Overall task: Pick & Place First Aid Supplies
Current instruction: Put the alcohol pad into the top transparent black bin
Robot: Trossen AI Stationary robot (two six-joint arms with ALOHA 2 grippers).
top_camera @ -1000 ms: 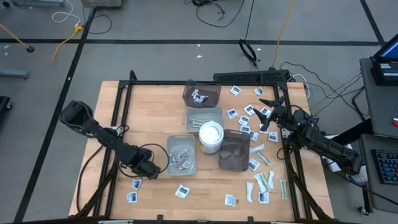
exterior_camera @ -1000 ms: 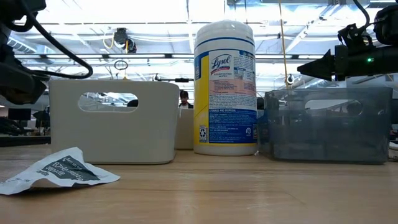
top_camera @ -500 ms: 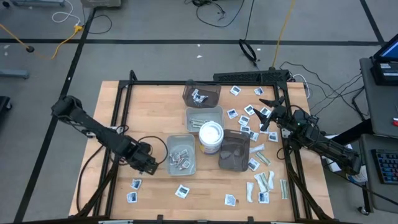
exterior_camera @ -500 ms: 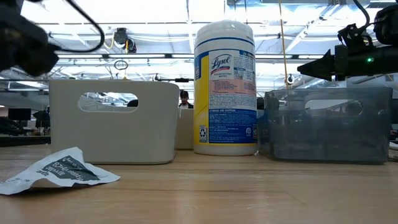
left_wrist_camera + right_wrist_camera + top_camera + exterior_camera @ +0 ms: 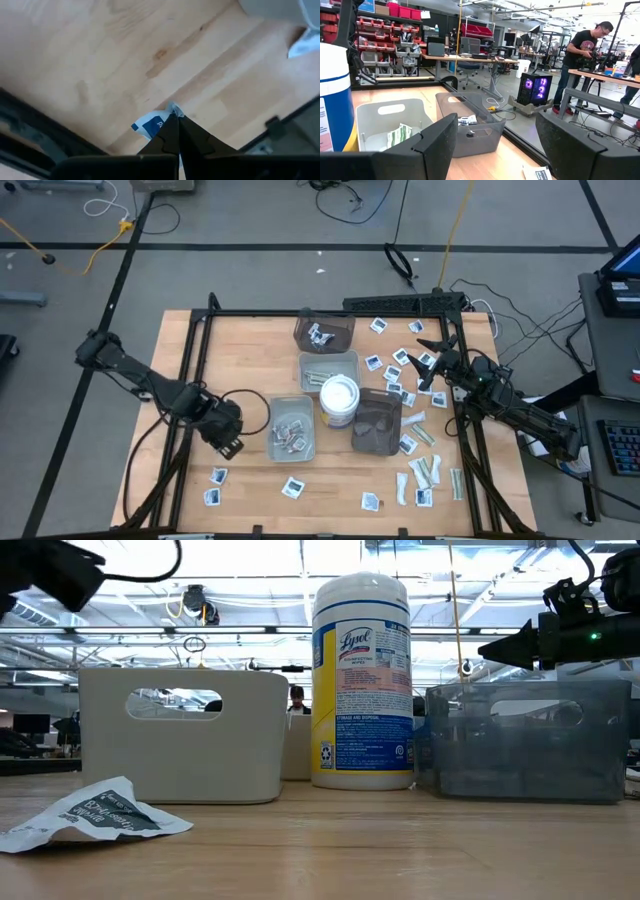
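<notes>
Your left pincer point(image 5: 176, 131) is pinched fully together on a square white packet point(image 5: 152, 125) with blue print, held above the bare wood of the counter point(image 5: 240, 370). From above, that pincer point(image 5: 228, 442) hangs just beside the pale grey tray point(image 5: 292, 429), on its outer side, with the black frame rail point(image 5: 188, 370) close behind the arm. That tray already holds several packets.

Around it, three more square packets point(image 5: 216, 476) lie on the counter near its front edge, well apart from the tray. The white wipes tub point(image 5: 339, 400) stands between the grey trays and the dark translucent tray point(image 5: 377, 421) (at counter height the tub point(image 5: 361, 680) blocks much of what lies behind it). A crumpled packet point(image 5: 92, 812) lies in front of the pale tray point(image 5: 185, 735) there.

Your right pincer point(image 5: 431, 370) waits over the far right of the counter, its fingers point(image 5: 434, 145) spread wide and holding nothing. Beneath and around it lie many scattered packets point(image 5: 374, 363), and narrow pale strips point(image 5: 424, 473) lie nearer the front right corner. Beyond the counter a person point(image 5: 581, 62) stands at a bench.
</notes>
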